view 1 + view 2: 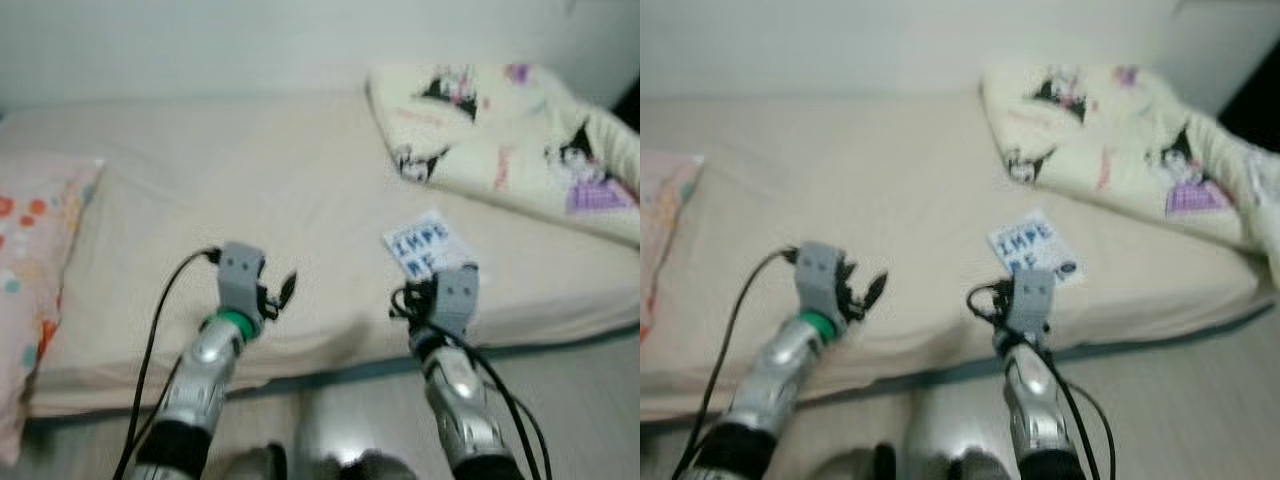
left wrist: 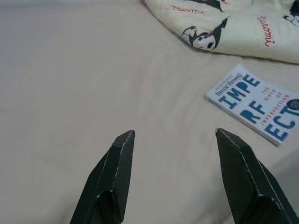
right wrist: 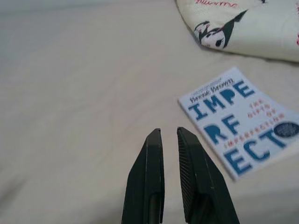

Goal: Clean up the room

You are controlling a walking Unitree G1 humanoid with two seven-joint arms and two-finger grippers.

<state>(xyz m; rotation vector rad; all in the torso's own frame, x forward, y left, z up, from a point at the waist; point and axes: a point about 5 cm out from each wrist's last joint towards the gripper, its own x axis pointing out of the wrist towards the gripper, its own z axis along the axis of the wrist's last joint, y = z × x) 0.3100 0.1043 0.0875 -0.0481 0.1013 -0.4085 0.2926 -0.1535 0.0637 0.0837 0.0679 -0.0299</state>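
Note:
A white book [image 1: 425, 243] with big blue letters lies flat on the beige bed sheet [image 1: 230, 170], near the bed's front edge. My right gripper [image 3: 169, 131] hovers just in front of the book [image 3: 238, 119], fingers shut with nothing between them. Further left, my left gripper [image 2: 175, 135] is held over bare sheet, open and empty; the book [image 2: 257, 103] lies off to its right. Both arms reach over the front edge of the bed.
A cream blanket [image 1: 510, 130] printed with cartoon figures is bunched at the back right of the bed. A pink pillow [image 1: 35, 260] with orange dots lies at the left end. Pale wood floor [image 1: 580, 400] runs along the bed's front.

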